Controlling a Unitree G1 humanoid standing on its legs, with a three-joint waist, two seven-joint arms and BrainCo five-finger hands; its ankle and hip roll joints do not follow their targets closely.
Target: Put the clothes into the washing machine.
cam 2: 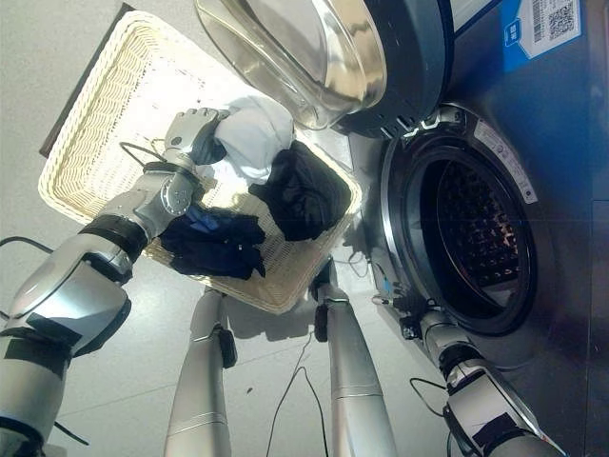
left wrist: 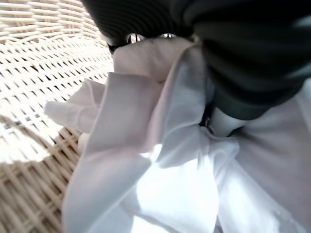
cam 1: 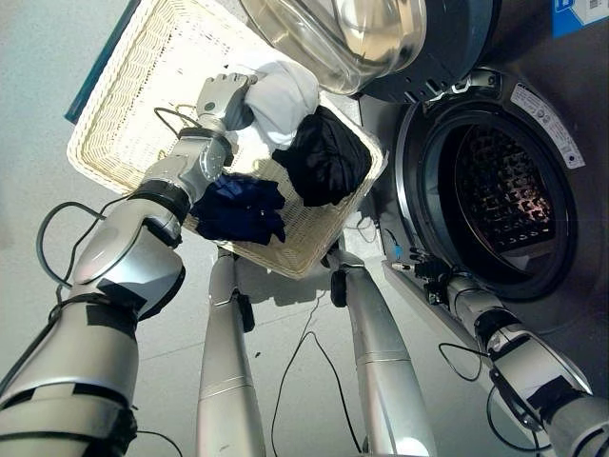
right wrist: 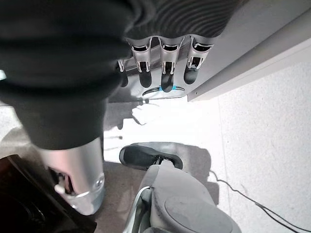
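Left eye view: left hand (cam 1: 225, 98) down in wicker basket (cam 1: 124, 105), buried in white garment (cam 1: 284, 90).
Left hand fingers: curled into the white cloth, clamped on a bunched fold; left wrist view confirms cloth (left wrist: 160, 160) gathered right against the palm and thumb.
White garment from the fingers: directly under and around them, touching, spilling away toward the machine side.
Other clothes: black garment (cam 1: 325, 157) just beyond the white one, toward the drum; dark blue garment (cam 1: 240, 207) back beside the left wrist.
Washing machine drum (cam 1: 500, 190): door (cam 1: 352, 33) swung open above the basket, well apart from the left fingers, past the black garment.
Right hand (cam 1: 425, 276): low by the drum's lower rim; right wrist view shows fingers (right wrist: 165, 80) straight and slightly apart, holding nothing.
Nearer hand: left for the clothes, right for the drum.
Likely next move: lift white garment and carry it across to the drum.
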